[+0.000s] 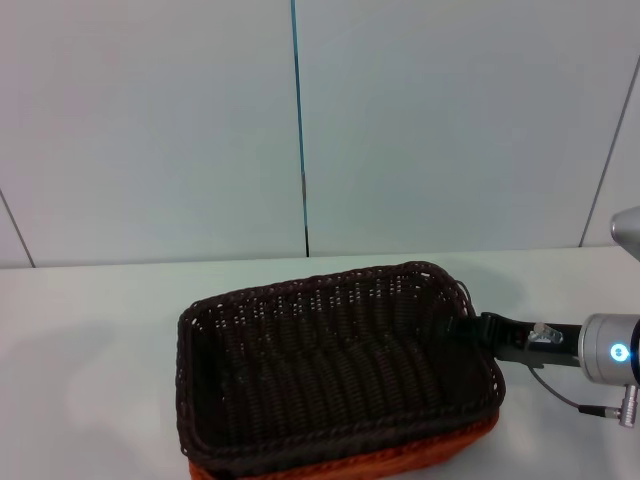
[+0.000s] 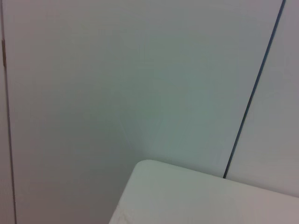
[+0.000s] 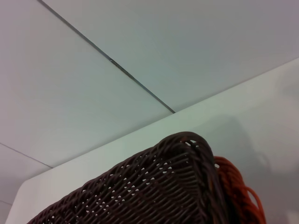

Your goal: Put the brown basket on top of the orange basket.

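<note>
Head view: the brown basket (image 1: 335,365) sits nested on the orange basket (image 1: 400,462), of which only a strip of rim shows beneath the brown one's near edge. Both rest on the white table (image 1: 90,330). The right gripper (image 1: 462,328) reaches in from the brown basket's right side, its dark fingers at the braided rim of the right wall. The fingers appear to straddle that rim, but whether they are clamped on it or already slack I cannot tell. The left gripper is not in sight.

Judgement: placement looks essentially complete. To finish well, the fingers should part fully and draw straight out, clear of the weave, so the rim is not snagged and the brown basket not dragged askew.

Left wrist view: only a table corner (image 2: 196,196) and the wall panel (image 2: 117,84) appear, with no baskets and no fingers. The left arm is evidently parked well away from the brown basket.

Right wrist view: a close look at the brown basket's corner (image 3: 159,191), with orange rim (image 3: 236,196) protruding just beside it. This confirms a slight offset in the stack that the head view only hints at. The gripper's own fingers are not shown here.
</note>
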